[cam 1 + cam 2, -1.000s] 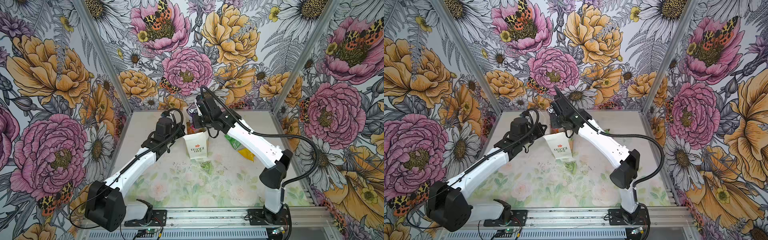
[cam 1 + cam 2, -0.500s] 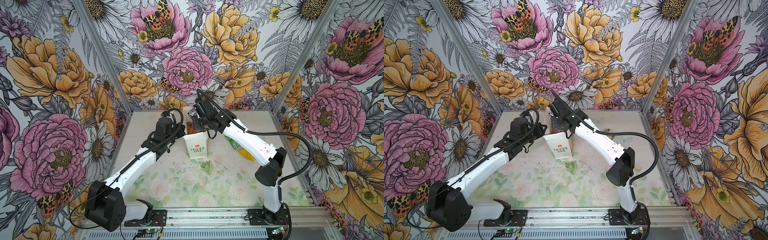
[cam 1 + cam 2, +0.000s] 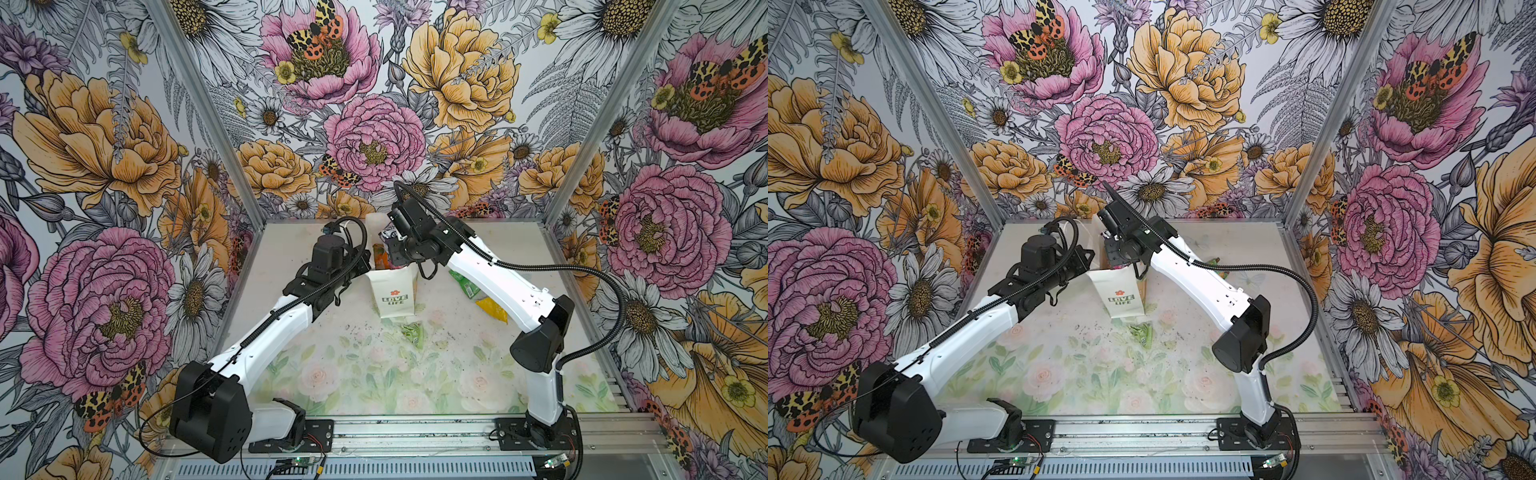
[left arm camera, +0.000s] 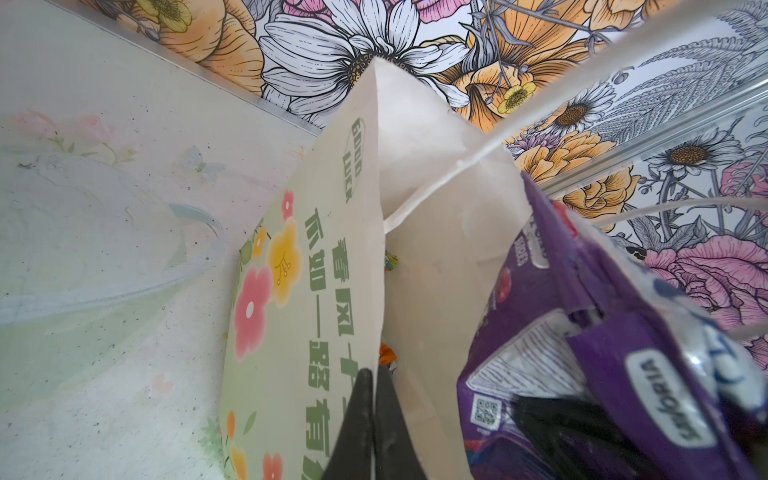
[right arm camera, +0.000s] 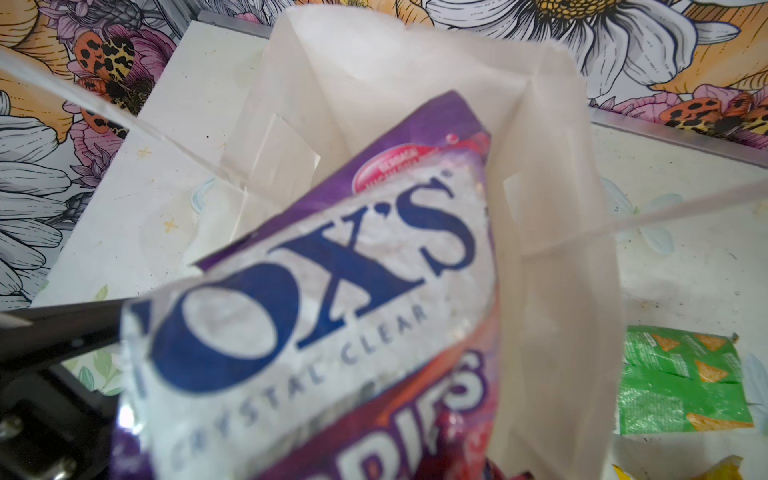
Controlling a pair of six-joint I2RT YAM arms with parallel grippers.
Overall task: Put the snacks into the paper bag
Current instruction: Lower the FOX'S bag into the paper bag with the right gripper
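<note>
The paper bag (image 3: 395,297) stands upright at the back middle of the table, "LOVE LIFE" side facing front, mouth open (image 5: 552,249). My left gripper (image 4: 374,415) is shut on the rim of its wide printed wall (image 4: 316,270); in a top view this gripper (image 3: 365,266) sits at the bag's left. My right gripper (image 3: 392,253) hangs over the mouth, shut on a purple FOX'S packet (image 5: 332,270) whose lower end dips into the bag; the packet hides its fingers. Orange packet corners (image 4: 386,353) show inside. A green packet (image 3: 465,284), a yellow one (image 3: 492,309) and a small pale green one (image 3: 411,332) lie on the table.
The floral table mat (image 3: 374,374) spreads in front of the bag. Flowered walls close off the back and both sides. The green packet (image 5: 681,378) lies close by the bag's right wall, under my right forearm. An aluminium rail (image 3: 415,432) carries both arm bases along the front.
My right arm has shifted slightly down with the purple packet over the bag's mouth. The left arm and the bag have stayed still.
</note>
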